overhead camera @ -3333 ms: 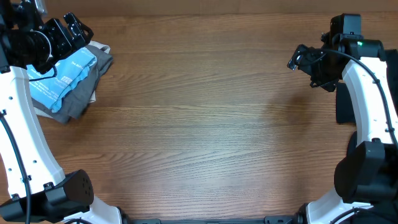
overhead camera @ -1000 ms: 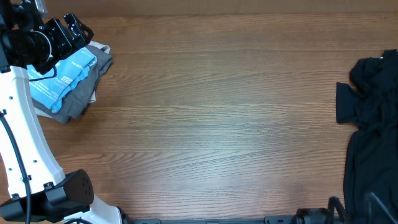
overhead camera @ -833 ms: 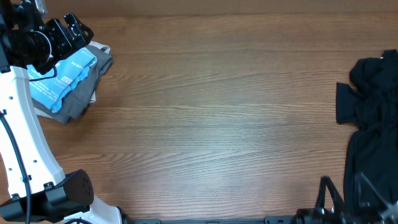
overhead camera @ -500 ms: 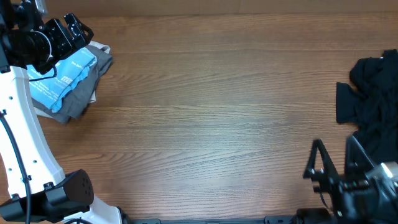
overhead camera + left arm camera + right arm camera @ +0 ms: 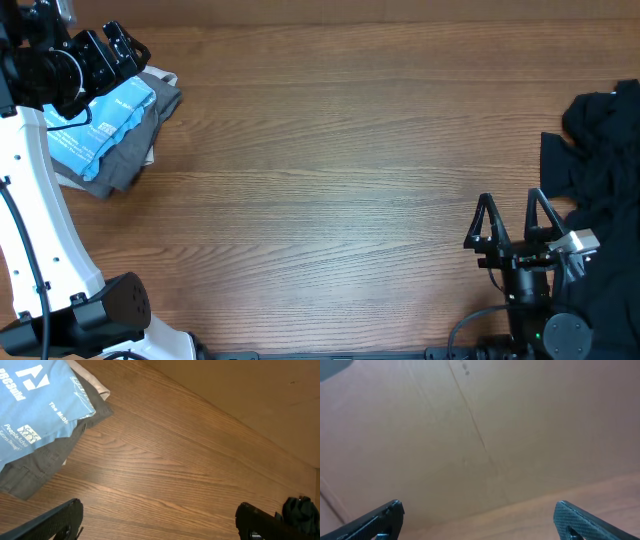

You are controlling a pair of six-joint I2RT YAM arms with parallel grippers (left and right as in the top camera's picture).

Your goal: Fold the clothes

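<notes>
The clothes, a folded light blue T-shirt (image 5: pixel 100 128) with small white text, lie on top of a stack at the table's far left. In the left wrist view the T-shirt (image 5: pixel 32 402) fills the upper left corner. My left gripper (image 5: pixel 127 42) hovers just beyond the stack, open and holding nothing; in its own view the left gripper (image 5: pixel 157 521) has only bare wood between the fingers. My right gripper (image 5: pixel 510 200) stands open near the front right, fingers pointing away from the front edge. In its own view the right gripper (image 5: pixel 480 517) faces a plain brown wall.
Folded grey garments (image 5: pixel 125 165) lie under the blue T-shirt, seen also as grey cloth (image 5: pixel 42 462) in the left wrist view. A heap of black clothes (image 5: pixel 600 160) covers the right edge of the table, close beside the right arm.
The right arm left the far right, uncovering the black heap, then came up from the front right edge and moved left and farther in, gripper open. The left arm and the stack have not moved.
</notes>
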